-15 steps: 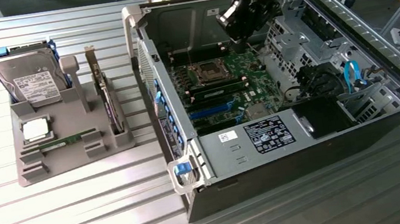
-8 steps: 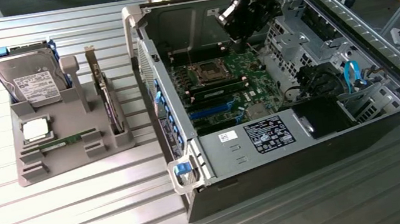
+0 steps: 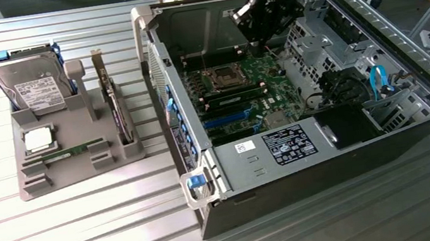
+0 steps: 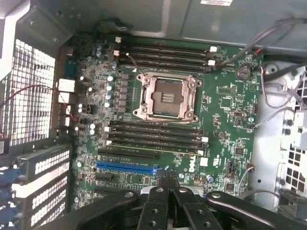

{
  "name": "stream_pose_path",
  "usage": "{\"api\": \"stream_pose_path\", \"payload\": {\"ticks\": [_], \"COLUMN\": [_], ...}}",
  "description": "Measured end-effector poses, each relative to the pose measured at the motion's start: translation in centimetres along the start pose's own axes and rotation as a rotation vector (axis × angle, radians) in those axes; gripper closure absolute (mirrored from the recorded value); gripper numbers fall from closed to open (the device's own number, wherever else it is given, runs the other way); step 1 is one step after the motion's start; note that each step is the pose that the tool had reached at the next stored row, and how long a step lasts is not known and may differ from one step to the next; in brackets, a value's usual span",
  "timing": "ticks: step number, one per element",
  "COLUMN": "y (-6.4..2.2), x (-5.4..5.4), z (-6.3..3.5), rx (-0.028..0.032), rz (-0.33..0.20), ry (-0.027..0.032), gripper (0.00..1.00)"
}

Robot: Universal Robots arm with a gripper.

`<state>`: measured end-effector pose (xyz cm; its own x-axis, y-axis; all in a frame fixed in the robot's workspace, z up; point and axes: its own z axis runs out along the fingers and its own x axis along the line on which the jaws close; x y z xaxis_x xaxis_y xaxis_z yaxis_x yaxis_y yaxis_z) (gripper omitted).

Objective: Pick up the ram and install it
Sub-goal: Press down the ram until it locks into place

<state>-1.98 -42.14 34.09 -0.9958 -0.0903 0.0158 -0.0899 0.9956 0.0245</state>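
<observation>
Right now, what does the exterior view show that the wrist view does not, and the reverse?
Exterior view alone: the grey holder beside the computer case, carrying a hard drive, a processor chip, an upright expansion card and the ram, lying flat.
Wrist view alone: the closed fingertips.
Both: the motherboard with its empty processor socket, and the tool above it, holding nothing.

Your desk point(image 3: 86, 229) is a ribbed metal surface of parallel slats. You have a grey parts holder point(image 3: 76, 163) resting on it toward the exterior view's left, and the open computer case point(image 3: 307, 164) just beside it on the right.
</observation>
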Motion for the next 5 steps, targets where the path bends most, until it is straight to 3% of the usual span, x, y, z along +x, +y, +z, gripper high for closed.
{"api": "stream_pose_path", "payload": {"ticks": [5], "y": [0.00], "x": [0.00], "z": [0.00], "rx": [-0.0018], "rz": [0.000], "ry": [-0.0002], "gripper": [0.89]}}
